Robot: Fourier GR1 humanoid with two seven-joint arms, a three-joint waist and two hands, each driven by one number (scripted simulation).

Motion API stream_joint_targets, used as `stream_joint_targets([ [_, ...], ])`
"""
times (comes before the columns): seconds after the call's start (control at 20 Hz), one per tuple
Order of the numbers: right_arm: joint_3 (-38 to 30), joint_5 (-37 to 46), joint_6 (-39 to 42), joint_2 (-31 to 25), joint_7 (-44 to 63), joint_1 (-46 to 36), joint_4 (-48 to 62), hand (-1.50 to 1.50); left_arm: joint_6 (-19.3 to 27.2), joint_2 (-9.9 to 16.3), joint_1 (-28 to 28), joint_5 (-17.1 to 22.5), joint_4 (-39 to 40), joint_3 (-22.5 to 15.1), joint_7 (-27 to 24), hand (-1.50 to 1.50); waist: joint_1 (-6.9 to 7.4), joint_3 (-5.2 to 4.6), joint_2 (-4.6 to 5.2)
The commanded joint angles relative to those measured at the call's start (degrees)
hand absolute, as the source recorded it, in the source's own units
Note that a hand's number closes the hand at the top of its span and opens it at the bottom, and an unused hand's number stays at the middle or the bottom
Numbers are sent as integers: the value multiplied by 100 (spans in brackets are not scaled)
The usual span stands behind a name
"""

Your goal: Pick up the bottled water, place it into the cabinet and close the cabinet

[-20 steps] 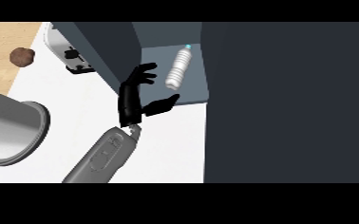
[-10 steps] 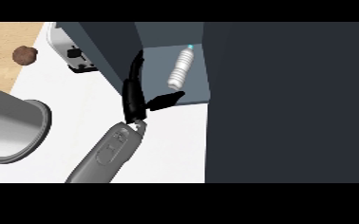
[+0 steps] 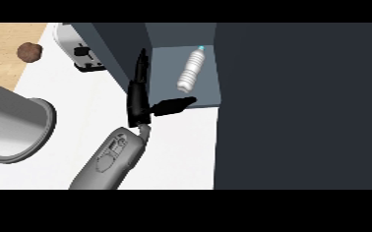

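The left robot hand is open, fingers straight against the cabinet's left wall, thumb out toward the shelf, holding nothing. The bottled water lies on its side inside the cabinet. Placement looks done; closing the dark cabinet door comes next.
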Motion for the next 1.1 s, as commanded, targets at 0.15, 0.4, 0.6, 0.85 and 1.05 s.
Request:
stream_joint_targets([
  [0.15, -59, 56, -11, -67, -97, 183, -66, -150, -1558, 300, -855, 715, 345, 810, -1130, -150, 76, 1, 42],
  [0.4, -503, -358, -2, -192, -14, 109, -125, -150, -1913, 79, -507, 895, 346, 773, -1585, -150, 239, 11, 0],
  [0.6, 7, 39, -268, -24, 237, 230, -429, -150, -2163, 184, -505, 1073, 83, 891, -1443, -150, 279, 10, -16],
  [0.85, 21, 91, -232, -52, 3, 357, -262, -150, -2256, 191, 393, 1015, -1205, 445, -1034, -150, 354, 15, -46],
  [1.05, 65, 165, -206, -79, -149, 335, -43, -150, -2404, 322, 640, 1114, -1771, 603, -782, -150, 355, 15, -40],
])
